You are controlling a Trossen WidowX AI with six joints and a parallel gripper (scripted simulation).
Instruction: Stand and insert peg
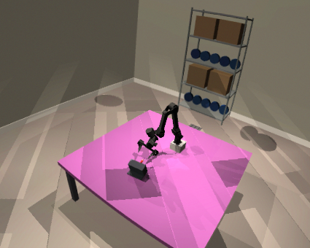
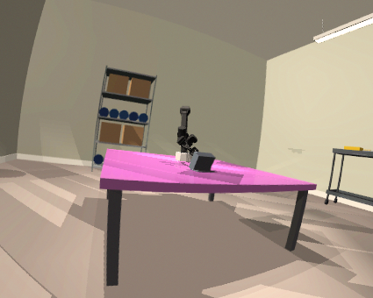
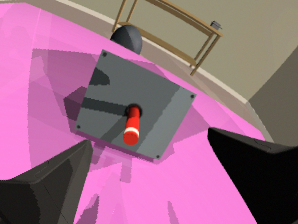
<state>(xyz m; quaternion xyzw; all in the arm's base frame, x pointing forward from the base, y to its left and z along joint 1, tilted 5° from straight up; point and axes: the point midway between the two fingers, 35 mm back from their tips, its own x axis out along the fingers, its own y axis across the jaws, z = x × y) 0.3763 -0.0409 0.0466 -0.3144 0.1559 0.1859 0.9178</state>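
Note:
The grey sloped panel [image 1: 137, 169] [image 2: 203, 162] [image 3: 162, 95] stands on the pink table [image 1: 194, 190] [image 2: 163, 179] [image 3: 55, 150]. The red peg [image 1: 142, 160] [image 3: 132, 120] sticks out of the hole in the panel's face, its white-banded end outward and its other end hidden inside the hole. How deep it sits cannot be seen. My gripper [image 1: 147, 149] [image 3: 151, 139] is open and empty. Its fingers stand wide apart, back from the panel on the robot's side, and do not touch the peg. In the exterior view the peg cannot be made out.
The white arm base [image 1: 178, 146] [image 2: 181, 156] stands on the table behind the gripper. A dark rounded object [image 3: 126, 40] shows beyond the panel in the wrist view. A shelf rack [image 1: 211, 63] [image 2: 125, 118] stands by the wall, away from the table.

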